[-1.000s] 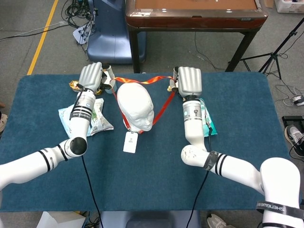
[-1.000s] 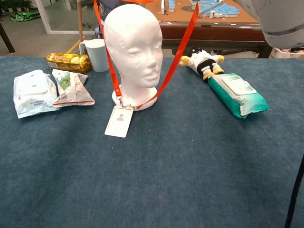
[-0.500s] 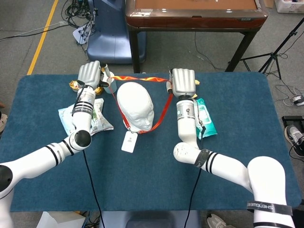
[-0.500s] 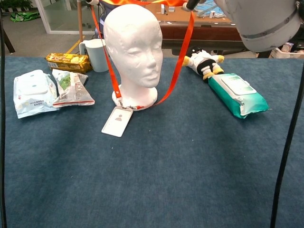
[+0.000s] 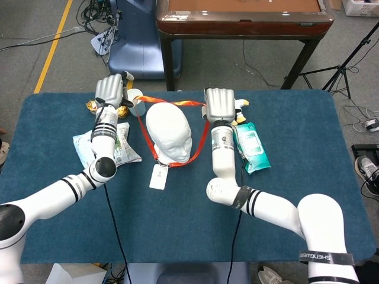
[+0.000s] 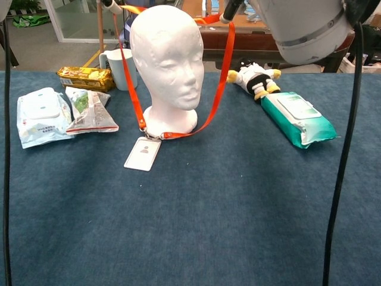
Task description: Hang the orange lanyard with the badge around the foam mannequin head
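Left hand (image 5: pixel 111 92) up near the counter's far edge, pinching one end of the orange lanyard (image 5: pixel 203 137). The strap runs behind the foam mannequin head (image 5: pixel 169 132), mid-counter toward that far edge, badge (image 6: pixel 143 154) flat at its base. Right hand (image 5: pixel 219 105) holds the other end. Risk: the strap could snag on the crown and tip the light head, or slip the pinch.

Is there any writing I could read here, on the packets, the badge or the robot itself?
"SHENGUE...", cut off: black band on the robot's right arm.
Badge: only a small grey figure, no legible words.
Snack packets, gold pack, wipes pack: print too small or blurred to read.
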You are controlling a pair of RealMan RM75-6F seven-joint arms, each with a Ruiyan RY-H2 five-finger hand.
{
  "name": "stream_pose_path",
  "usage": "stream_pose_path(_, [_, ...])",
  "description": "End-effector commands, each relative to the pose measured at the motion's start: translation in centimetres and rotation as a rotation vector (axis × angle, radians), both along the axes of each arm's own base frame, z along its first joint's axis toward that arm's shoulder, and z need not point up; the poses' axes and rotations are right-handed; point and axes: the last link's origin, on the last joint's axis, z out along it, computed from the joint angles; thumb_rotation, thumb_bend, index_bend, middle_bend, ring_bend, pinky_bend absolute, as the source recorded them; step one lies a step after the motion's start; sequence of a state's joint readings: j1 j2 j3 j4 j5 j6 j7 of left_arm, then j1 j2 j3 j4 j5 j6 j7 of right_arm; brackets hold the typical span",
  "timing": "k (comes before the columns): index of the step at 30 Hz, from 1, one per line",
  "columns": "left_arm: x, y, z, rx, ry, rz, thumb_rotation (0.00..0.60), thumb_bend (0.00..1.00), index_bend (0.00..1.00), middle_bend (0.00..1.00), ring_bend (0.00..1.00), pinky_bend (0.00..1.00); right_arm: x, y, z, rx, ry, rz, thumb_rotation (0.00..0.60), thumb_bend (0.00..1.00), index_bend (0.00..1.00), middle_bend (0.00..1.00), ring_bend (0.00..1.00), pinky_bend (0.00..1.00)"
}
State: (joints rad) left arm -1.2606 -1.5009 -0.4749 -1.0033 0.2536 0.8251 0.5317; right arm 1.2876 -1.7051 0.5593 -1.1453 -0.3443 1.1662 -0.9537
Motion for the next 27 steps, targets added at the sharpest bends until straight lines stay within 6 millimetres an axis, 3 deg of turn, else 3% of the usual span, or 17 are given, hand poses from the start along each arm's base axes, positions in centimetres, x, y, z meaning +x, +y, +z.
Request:
stream_pose_path(1, [-0.1, 0.0, 0.2, -0.006, -0.001, 0.003, 0.6, 0.12, 0.07, 0.3, 0.4, 0.63, 0.3, 0.2, -0.3, 0.012, 0.005, -0.003, 0.6, 0.19, 0.28, 0.78, 0.92, 1.0])
stream_pose_path(4, [-0.2, 0.0, 0.5, -0.002, -0.01, 0.001, 0.6, 0.07, 0.0, 0.08, 0.18, 0.44, 0.6, 0.4, -0.4, 0.024, -0.005, 0.001, 0.6, 0.06, 0.14, 0.62, 0.78, 0.94])
stream_pose_path(6, [-0.2, 0.0, 0.8, 0.004, -0.019, -0.003, 0.6, 0.05, 0.0, 0.02, 0.11, 0.38, 0.8, 0.5, -0.5, 0.037, -0.021, 0.008, 0.6, 0.01, 0.08, 0.49, 0.62, 0.85])
stream_pose_path(9, [-0.2, 0.0, 1.4, 0.015, -0.024, -0.014, 0.6, 0.03, 0.0, 0.0, 0.01, 0.26, 1.0, 0.7, -0.4, 0.053, -0.041, 0.018, 0.6, 0.0, 0.01, 0.33, 0.41, 0.73])
stream_pose_path(12, [-0.3, -0.1, 1.9, 0.022, -0.035, -0.024, 0.562, 0.02, 0.0, 0.0, 0.0, 0.17, 1.2, 0.9, -0.1, 0.072, -0.061, 0.028, 0.6, 0.0, 0.0, 0.25, 0.28, 0.61])
stream_pose_path(15, [-0.6, -0.2, 2.5, 0.026, -0.037, -0.028, 0.52, 0.02, 0.0, 0.0, 0.0, 0.13, 1.4, 1.2, 0.2, 0.096, -0.068, 0.044, 0.6, 0.0, 0.0, 0.22, 0.23, 0.55])
stream_pose_path(19, [-2.0, -0.1, 3.8, 0.038, -0.051, -0.01, 0.598, 0.02, 0.0, 0.0, 0.0, 0.13, 1.2, 1.7, 1.3, 0.115, -0.092, 0.065, 0.6, 0.0, 0.0, 0.21, 0.22, 0.52])
stream_pose_path(27, [-5.6, -1.6, 6.3, 0.039, -0.073, 0.011, 0.6, 0.02, 0.0, 0.0, 0.0, 0.13, -0.4, 3.2, 4.6, 0.09, -0.121, 0.129, 0.6, 0.0, 0.0, 0.21, 0.22, 0.52])
